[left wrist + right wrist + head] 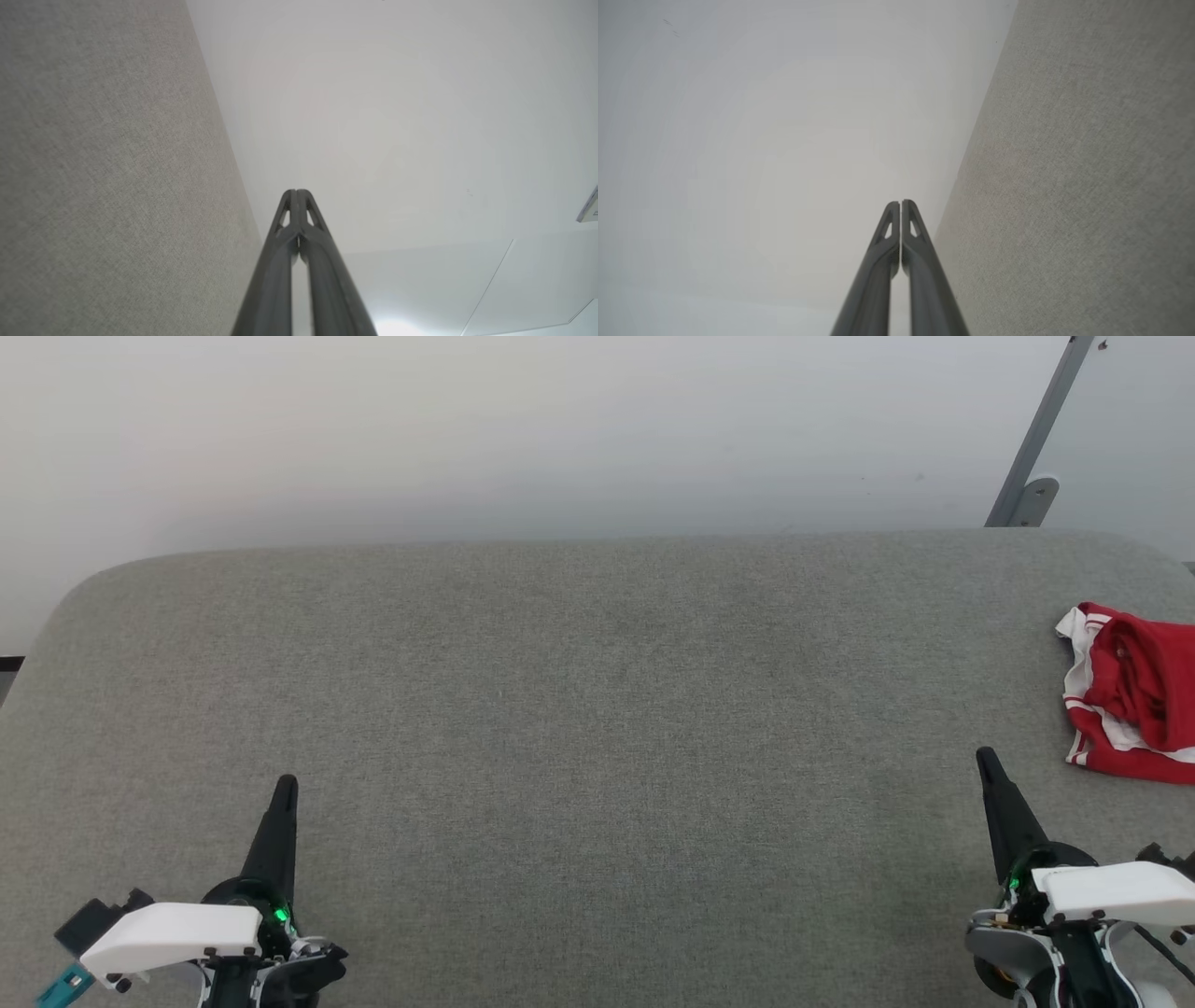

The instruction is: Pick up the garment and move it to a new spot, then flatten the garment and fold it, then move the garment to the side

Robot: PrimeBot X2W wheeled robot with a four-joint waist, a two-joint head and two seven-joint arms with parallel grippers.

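Note:
The garment point(1134, 695), red with white striped trim, lies crumpled at the far right edge of the grey fabric table point(579, 709), partly cut off by the head view's border. My right gripper point(987, 765) hovers at the lower right, shut and empty, a short way left of and nearer than the garment. My left gripper point(286, 789) sits at the lower left, also shut with nothing held. In the left wrist view the left gripper point(296, 192) shows its tips pressed together, and in the right wrist view the right gripper point(900, 203) does the same.
A pale wall point(560, 429) rises behind the table's rounded far edge. A grey metal bracket point(1036, 476) leans against the wall at the upper right. The table's broad middle is bare grey fabric.

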